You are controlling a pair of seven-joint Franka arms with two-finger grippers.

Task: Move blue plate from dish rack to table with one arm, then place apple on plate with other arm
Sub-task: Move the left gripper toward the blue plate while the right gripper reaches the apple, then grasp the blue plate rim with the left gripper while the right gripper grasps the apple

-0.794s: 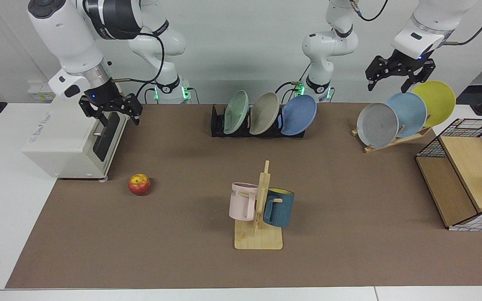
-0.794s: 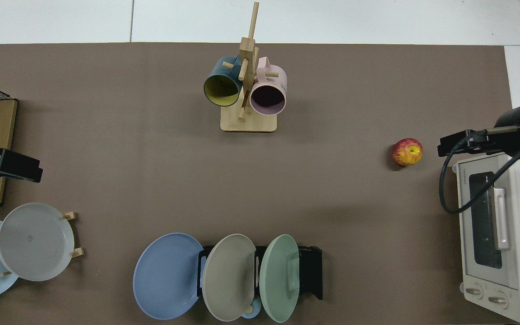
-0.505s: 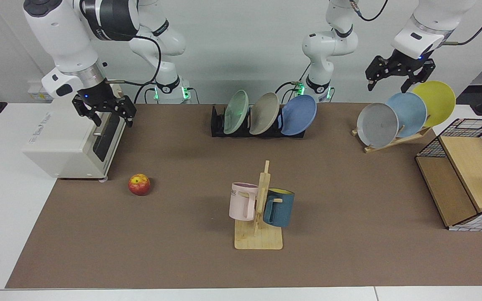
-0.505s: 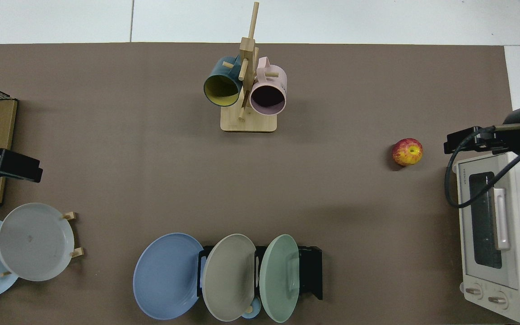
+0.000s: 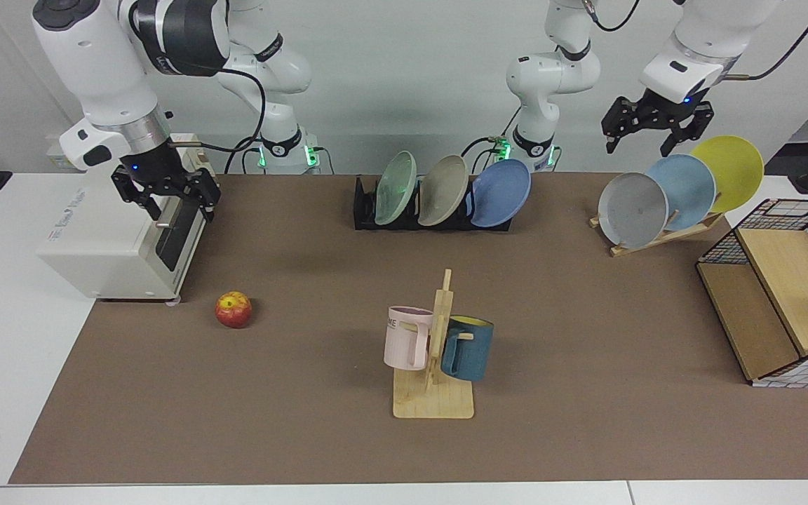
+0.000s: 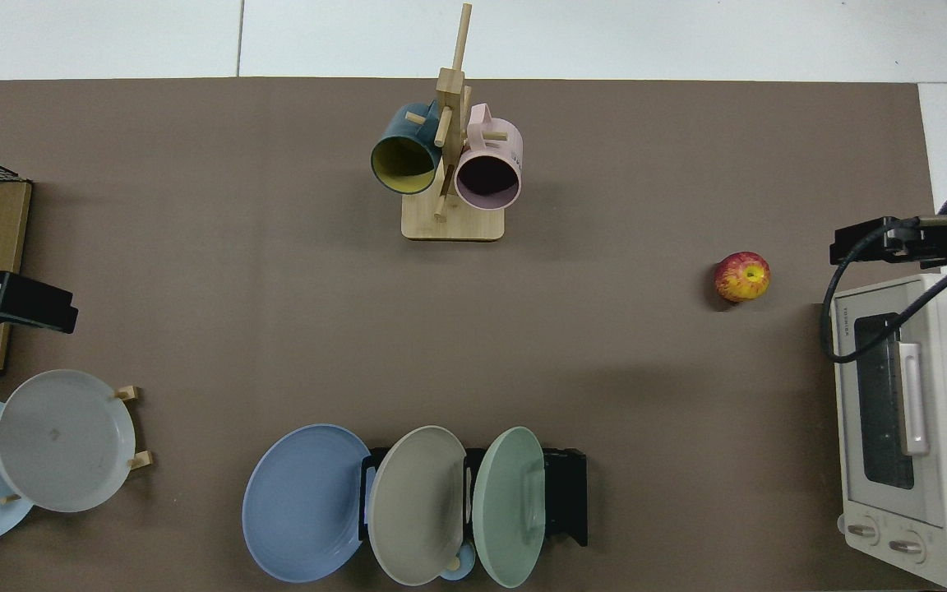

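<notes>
Plainly, the round periwinkle-blue plate (image 5: 501, 192) leans on edge in the low black slotted dish rack (image 5: 432, 216); the empty, spread-fingered left gripper (image 5: 651, 135) hovers nearer that rack than the likewise open right gripper (image 5: 168, 200).

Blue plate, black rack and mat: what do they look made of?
Round periwinkle-blue plate: likely matte plastic or melamine, since it shows an even colour and no glare. Low black slotted dish rack: probably plastic or coated metal, uniformly dark; I can't tell which. Brown table mat: felt-like fabric with a dull, faintly fibrous surface.
</notes>
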